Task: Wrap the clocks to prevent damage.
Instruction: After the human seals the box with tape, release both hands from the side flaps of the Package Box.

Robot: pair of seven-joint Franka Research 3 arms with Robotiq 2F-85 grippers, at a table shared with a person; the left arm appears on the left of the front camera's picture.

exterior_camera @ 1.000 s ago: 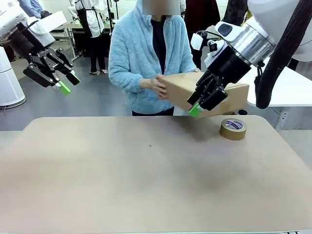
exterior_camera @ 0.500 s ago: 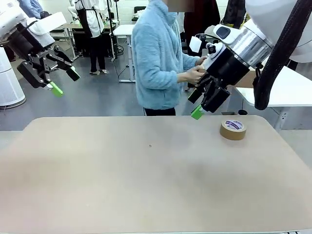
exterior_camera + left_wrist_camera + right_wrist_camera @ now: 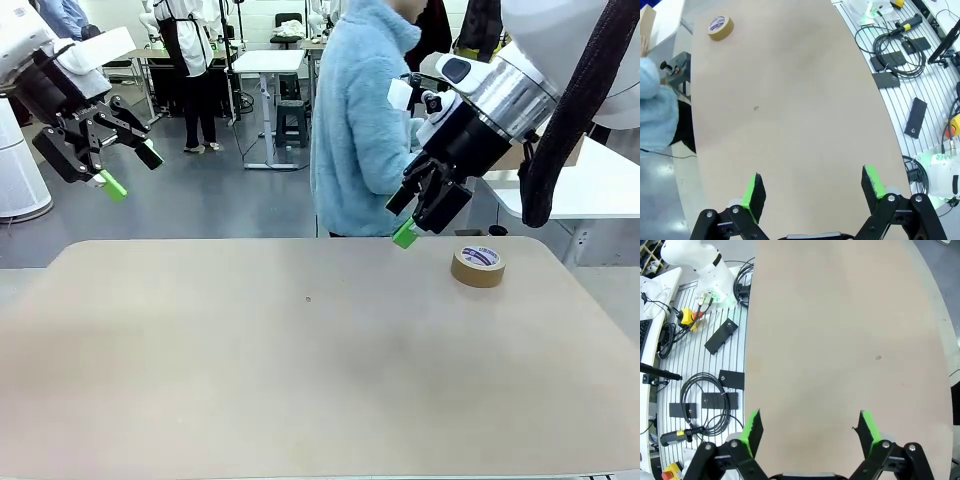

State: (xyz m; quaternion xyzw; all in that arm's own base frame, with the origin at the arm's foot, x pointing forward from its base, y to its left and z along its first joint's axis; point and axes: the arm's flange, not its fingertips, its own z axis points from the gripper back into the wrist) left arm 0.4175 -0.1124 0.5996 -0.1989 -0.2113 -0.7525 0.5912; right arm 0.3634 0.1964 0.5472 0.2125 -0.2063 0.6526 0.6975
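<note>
Since the earlier front frames the person [image 3: 365,120] has turned away from the far edge and carried the cardboard box off to the side table; the box no longer sits in front of the right gripper, and only a brown corner of it [image 3: 520,155] peeks out past that arm.

Right gripper [image 3: 418,212]: jaws spread wide, nothing between the green pads [image 3: 751,426], hanging above the far right part of the table [image 3: 300,380]. Tape roll [image 3: 478,264] lies flat just beside and below it, toward the right edge.

Left gripper [image 3: 120,165]: also wide open and empty, raised off the far left corner, well apart from everything on the table. Its wrist view looks down the bare tabletop with the tape roll at the far end.

Clocks: no wrapped bundle can be seen on the table; whether any sit in the box I cannot tell. So the direction and long axis of the task's thing relative to either gripper cannot be read yet.

Judgement: the right arm is nearer the box side. Open room is ample across the whole middle of the table; only the tape roll near the right far edge needs avoiding.
</note>
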